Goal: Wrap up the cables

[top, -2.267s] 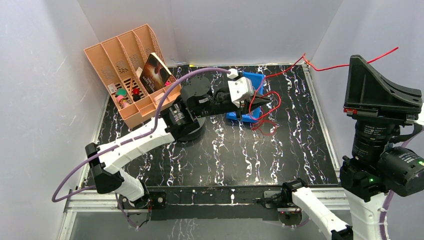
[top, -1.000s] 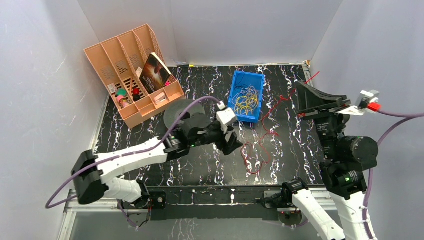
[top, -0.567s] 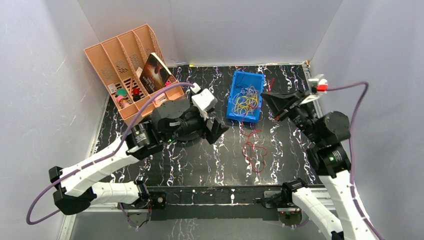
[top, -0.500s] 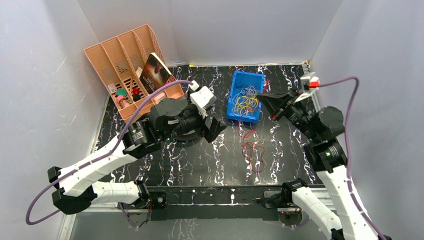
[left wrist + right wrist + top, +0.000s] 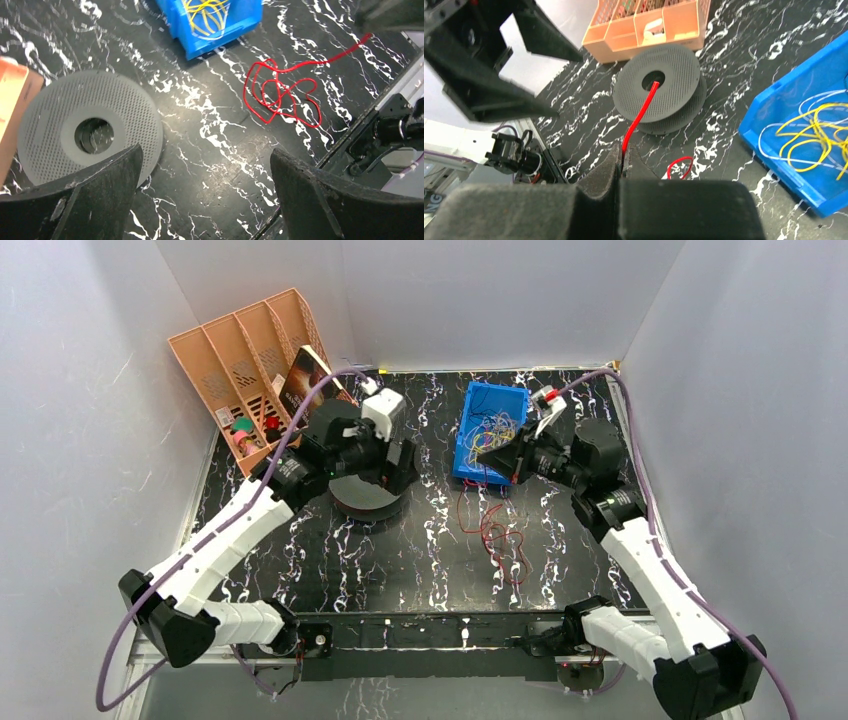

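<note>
Cable [image 5: 640, 115] sits clamped in my right tool [image 5: 623, 159], its red end reaching toward the hub of the black spool [image 5: 674, 75], the rest lying looped on the desk [image 5: 200, 120] near the blue bin [image 5: 222, 36]. My left tool [image 5: 206, 152] hangs by the spool, fingers [image 5: 75, 200] wide apart.

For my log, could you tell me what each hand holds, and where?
The right hand pinches the thin red wire near its free end; the left hand, open, holds nothing.
</note>
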Controlling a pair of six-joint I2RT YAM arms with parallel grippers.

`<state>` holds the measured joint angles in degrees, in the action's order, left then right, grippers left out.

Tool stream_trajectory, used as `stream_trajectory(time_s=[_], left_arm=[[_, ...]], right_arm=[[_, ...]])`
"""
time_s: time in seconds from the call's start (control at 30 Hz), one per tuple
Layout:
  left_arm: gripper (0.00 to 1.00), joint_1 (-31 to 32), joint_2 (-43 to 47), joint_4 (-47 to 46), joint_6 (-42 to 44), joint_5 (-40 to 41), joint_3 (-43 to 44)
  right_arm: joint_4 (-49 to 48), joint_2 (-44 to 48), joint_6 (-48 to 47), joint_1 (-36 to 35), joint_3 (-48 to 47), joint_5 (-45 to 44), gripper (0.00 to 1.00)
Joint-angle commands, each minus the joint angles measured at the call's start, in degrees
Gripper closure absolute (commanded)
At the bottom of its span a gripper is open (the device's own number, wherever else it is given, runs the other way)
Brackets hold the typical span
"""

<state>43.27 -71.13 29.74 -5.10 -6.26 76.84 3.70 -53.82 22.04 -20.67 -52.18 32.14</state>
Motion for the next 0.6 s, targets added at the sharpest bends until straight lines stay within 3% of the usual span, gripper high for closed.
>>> stream_trajectory(time_s=[0.0,0.3,0.43,0.57], left_arm=[[0.02,-5.6,1.7,-2.6,-3.5,-13.9,-3.7],[0.02,-12.4,2.4,-7.3,-5.0,-20.8,-9.4],[0.02,-17.1,2.4,-12.5,-8.6,-29.5,-13.3],[0.02,-19.5,1.5,-18.0,-11.7,-38.7,-17.4]], right_arm=[[-2.1,-1.5,-2.1,-2.3,0.9,1.6,1.00],[2.3,-10.0,-13.0,-18.6,-1.8,-13.7,1.00],[2.4,-12.5,-17.7,-22.7,-2.2,-18.0,1.00],[-0.2,-13.2,-22.7,-24.5,-1.2,-15.8,1.00]])
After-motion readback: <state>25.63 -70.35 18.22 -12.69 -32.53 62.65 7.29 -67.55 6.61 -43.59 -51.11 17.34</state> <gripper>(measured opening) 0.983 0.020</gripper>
